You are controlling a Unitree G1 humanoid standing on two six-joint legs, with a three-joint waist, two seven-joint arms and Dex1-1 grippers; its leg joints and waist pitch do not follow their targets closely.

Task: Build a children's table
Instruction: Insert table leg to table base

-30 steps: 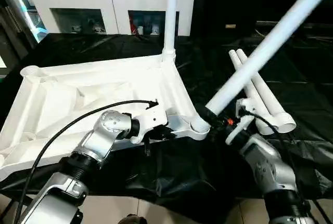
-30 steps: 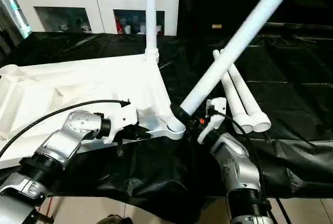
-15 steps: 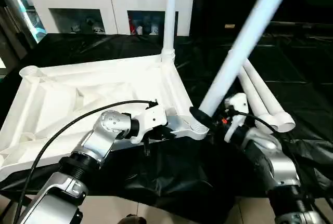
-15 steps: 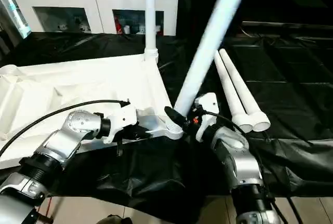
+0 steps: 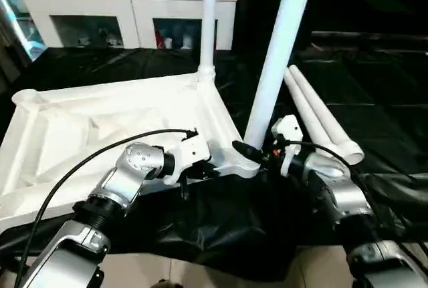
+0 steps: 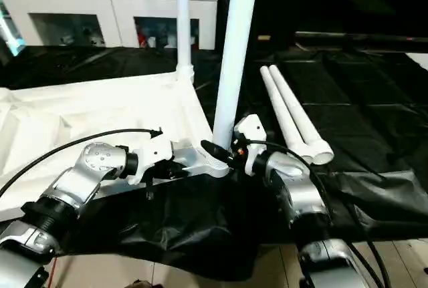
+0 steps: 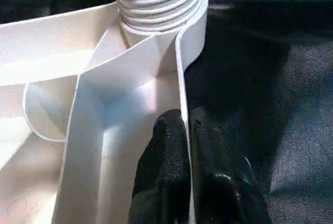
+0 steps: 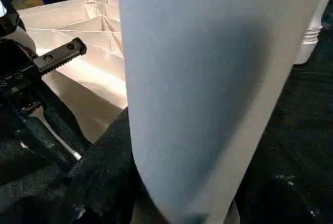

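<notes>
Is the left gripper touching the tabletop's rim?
Touching. The left wrist view shows the left gripper pinching the tabletop rim between its black fingers.

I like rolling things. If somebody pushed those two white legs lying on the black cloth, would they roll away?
Probably. The two loose legs are round and smooth, so a sideways push would likely roll them. They taper, so they would likely curve. The wrinkled black cloth might slow them.

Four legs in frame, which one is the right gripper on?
The near-corner leg, standing nearly upright at the tabletop's front socket with the right gripper at its base. Another stands at the far corner; two lie loose.
</notes>
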